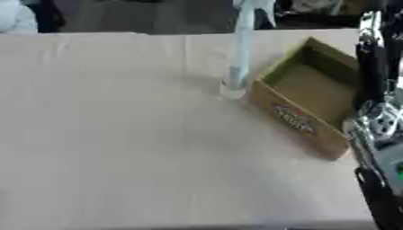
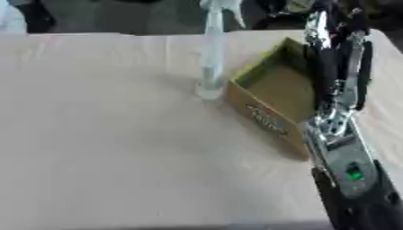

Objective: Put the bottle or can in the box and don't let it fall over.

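Note:
A tall clear spray bottle [image 2: 211, 63] stands upright on the beige table, with its base just off the left corner of an open cardboard box [image 2: 264, 117]. The box has a red and blue label on its front wall, and nothing shows inside it. My right arm comes in from the lower right and crosses the right side of the box. My right hand [image 2: 340, 63] hangs over the box's far right part with its fingers stretched out and holds nothing. A gap separates it from the bottle, which is to its left. My left hand shows in neither view.
The beige cloth-covered table [image 1: 118, 134] stretches wide to the left and front of the box. Its far edge runs along the top, with dark floor and blurred shapes behind it. The near edge shows at the bottom.

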